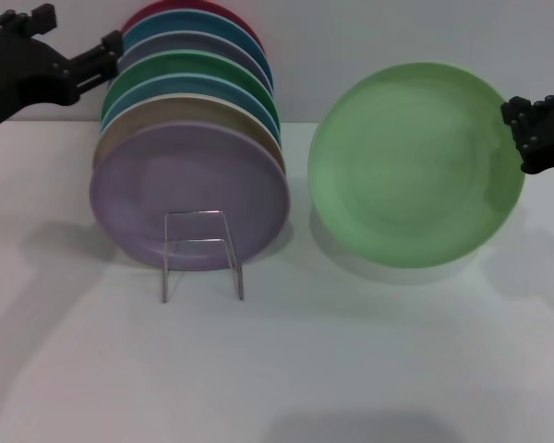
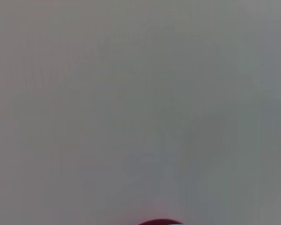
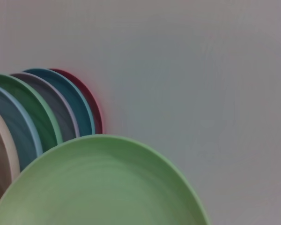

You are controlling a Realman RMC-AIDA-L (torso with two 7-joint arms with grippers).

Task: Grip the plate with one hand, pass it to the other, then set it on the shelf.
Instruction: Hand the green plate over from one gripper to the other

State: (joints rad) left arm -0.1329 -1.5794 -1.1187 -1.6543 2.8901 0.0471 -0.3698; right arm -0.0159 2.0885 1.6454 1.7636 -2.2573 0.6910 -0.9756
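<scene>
Mint-green plate (image 1: 415, 164) held tilted above the table (image 1: 351, 369), right of the shelf (image 1: 201, 251) of stacked plates (image 1: 190, 138), pinched at its right rim by the right gripper (image 1: 526, 125). Left gripper (image 1: 97, 57) hovers far left near the stack's top; its finger state is indeterminate. Grip apparently done; handover and shelving remain.

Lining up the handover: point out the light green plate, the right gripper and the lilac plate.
light green plate (image 1: 411, 171), head view, centre of its face.
right gripper (image 1: 519, 125), head view, fingertips at the plate's rim.
lilac plate (image 1: 180, 180), head view, upper face.
</scene>
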